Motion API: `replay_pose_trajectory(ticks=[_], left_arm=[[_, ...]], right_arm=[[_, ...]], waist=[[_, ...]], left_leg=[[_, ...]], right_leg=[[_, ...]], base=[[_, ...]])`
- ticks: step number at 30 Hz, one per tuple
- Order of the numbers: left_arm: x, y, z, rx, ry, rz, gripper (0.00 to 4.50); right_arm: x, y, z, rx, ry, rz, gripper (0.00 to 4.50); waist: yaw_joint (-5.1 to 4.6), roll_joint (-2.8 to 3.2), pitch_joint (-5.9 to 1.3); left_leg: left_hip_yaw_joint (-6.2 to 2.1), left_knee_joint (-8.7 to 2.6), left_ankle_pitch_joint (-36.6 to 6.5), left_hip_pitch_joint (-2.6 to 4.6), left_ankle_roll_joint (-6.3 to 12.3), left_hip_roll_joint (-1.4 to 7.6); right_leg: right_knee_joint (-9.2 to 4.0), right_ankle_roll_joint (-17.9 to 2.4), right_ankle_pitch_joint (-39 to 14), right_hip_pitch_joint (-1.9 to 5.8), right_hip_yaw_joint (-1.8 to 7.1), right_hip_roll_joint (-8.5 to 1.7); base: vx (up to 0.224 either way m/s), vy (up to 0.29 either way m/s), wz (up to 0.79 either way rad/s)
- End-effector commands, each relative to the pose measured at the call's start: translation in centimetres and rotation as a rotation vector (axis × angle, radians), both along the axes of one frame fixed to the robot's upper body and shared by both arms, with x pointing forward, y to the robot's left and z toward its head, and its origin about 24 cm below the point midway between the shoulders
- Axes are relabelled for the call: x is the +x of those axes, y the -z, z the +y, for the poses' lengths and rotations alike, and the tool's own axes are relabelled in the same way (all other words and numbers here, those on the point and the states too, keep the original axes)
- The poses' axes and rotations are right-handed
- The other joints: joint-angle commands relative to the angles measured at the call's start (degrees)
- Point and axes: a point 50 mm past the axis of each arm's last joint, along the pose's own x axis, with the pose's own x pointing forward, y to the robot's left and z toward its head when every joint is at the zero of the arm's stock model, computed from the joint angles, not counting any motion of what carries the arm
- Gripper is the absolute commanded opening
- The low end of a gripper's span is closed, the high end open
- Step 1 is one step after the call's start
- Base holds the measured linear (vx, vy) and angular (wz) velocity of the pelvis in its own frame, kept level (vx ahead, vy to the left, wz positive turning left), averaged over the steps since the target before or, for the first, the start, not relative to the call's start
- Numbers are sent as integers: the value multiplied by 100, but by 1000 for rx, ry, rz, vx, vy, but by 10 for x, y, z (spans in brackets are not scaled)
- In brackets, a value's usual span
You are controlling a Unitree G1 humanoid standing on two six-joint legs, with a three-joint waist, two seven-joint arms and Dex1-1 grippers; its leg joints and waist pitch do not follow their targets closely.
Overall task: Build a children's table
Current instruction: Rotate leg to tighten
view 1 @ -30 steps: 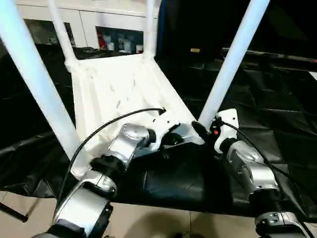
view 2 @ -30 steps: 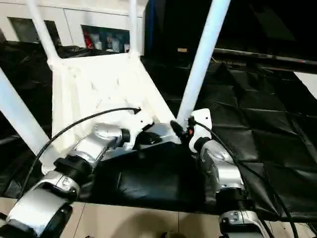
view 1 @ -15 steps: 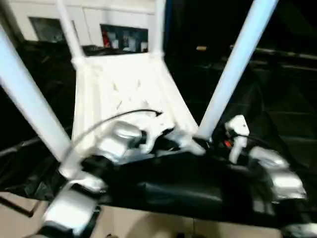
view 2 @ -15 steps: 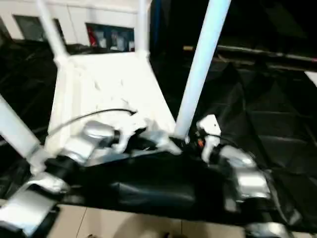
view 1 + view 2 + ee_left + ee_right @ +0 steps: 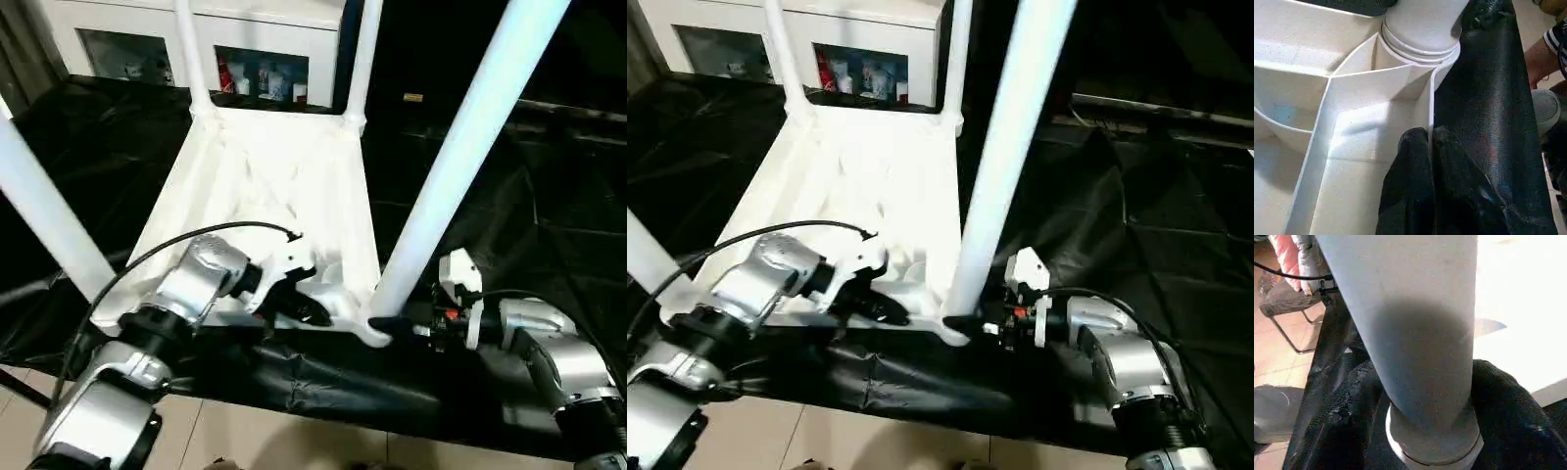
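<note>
Work table (image 5: 549,245), draped in black cloth, is carrying the load; cloth is lying creased and is hanging over the near edge above a pale tiled floor (image 5: 294,446). Children's table (image 5: 274,186) is resting directly on the cloth, upside down, ribbed underside facing up, four white legs rising from its corner sockets. Its near edge is sitting close to the work table's near edge. White cabinets (image 5: 852,39) are standing beyond the far side.
</note>
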Motion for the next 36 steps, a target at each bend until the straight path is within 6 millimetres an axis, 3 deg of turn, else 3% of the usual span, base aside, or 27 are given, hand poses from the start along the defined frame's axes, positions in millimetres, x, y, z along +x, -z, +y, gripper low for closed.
replay_pose_trajectory(ticks=[1,6,9,10,12,13,15,17,18,20,22,25,27,29,31,36], left_arm=[[-7,7,-3,20,36,42,0],[-3,9,-8,3,-34,-3,0],[5,9,-14,-14,-122,-58,0],[9,10,-19,-21,-171,-84,0],[14,11,-28,-30,-256,-120,0],[15,12,-31,-31,-276,-129,0],[20,12,-39,-31,-342,-164,0],[21,13,-42,-33,-364,-171,0],[23,13,-55,-42,-408,-194,0],[22,14,-66,-49,-424,-206,0],[20,15,-77,-54,-420,-216,0],[17,15,-88,-56,-376,-223,0],[17,16,-88,-53,-372,-225,0],[18,17,-83,-30,-358,-231,0],[18,18,-77,-12,-330,-225,0],[17,17,-67,-8,-264,-197,0]], right_arm=[[-2,-3,5,18,-42,4,255],[-6,5,8,16,-19,30,219],[-4,13,10,-5,57,34,211],[1,18,11,-29,140,35,211],[13,30,13,-68,357,37,205],[16,34,13,-74,421,43,205],[23,38,16,-75,545,58,202],[24,39,18,-75,585,59,201],[30,45,23,-86,714,87,200],[33,47,29,-98,788,92,199],[36,47,40,-112,798,82,199],[39,41,54,-107,736,2,199],[38,40,55,-104,724,-10,266],[38,37,54,-67,692,-10,265],[37,32,50,-79,638,-59,300],[32,22,39,-53,501,-105,300]], waist=[[4,-31,-332],[9,-25,-335],[18,-24,-300],[28,-30,-264],[-37,-36,-244],[-58,-49,-247],[-161,-67,-233],[-194,-50,-238],[-243,-44,-236],[-271,-30,-235],[-307,20,-235],[-390,62,-231],[-399,54,-231],[-392,56,-235],[-376,48,-243],[-320,19,-262]], left_leg=[[98,-346,-1205,-6,444,-30],[105,-334,-1131,0,496,-32],[117,-344,-1384,10,442,-34],[118,-359,-1664,41,335,-39],[60,-389,-2141,59,69,-73],[46,-392,-2189,57,36,-82],[-14,-411,-2297,-20,0,-112],[-16,-389,-2399,23,23,-118],[-16,-374,-2474,48,57,-128],[-31,-379,-2551,53,43,-131],[-67,-428,-2669,26,80,-112],[-123,-460,-3061,52,101,-89],[-106,-445,-3131,96,148,-96],[-102,-459,-3034,68,197,-92],[-88,-475,-2878,38,213,-75],[-28,-458,-2445,-5,329,-73]], right_leg=[[-279,-1440,-923,326,95,-119],[-266,-1493,-777,326,94,-115],[-329,-1393,-1224,286,96,-120],[-388,-1266,-1732,255,90,-119],[-489,-819,-2911,222,40,-137],[-515,-712,-3091,230,30,-139],[-583,-371,-3579,264,-31,-134],[-632,-312,-3712,208,-41,-137],[-676,-321,-3735,166,-65,-125],[-700,-302,-3767,161,-99,-114],[-717,-353,-3481,214,-148,-117],[-767,-411,-3324,240,-239,-128],[-789,-494,-3247,211,-236,-132],[-757,-585,-3093,238,-208,-138],[-699,-745,-2773,247,-152,-150],[-613,-951,-2330,283,-77,-160]], base=[[0,0,0],[0,0,0],[0,0,0],[0,0,0],[-57,0,-1],[-75,2,-8],[-66,11,-14],[-28,6,-6],[0,0,0],[0,0,0],[0,0,0],[0,0,0],[0,0,0],[0,0,0],[0,0,0],[0,0,0]])
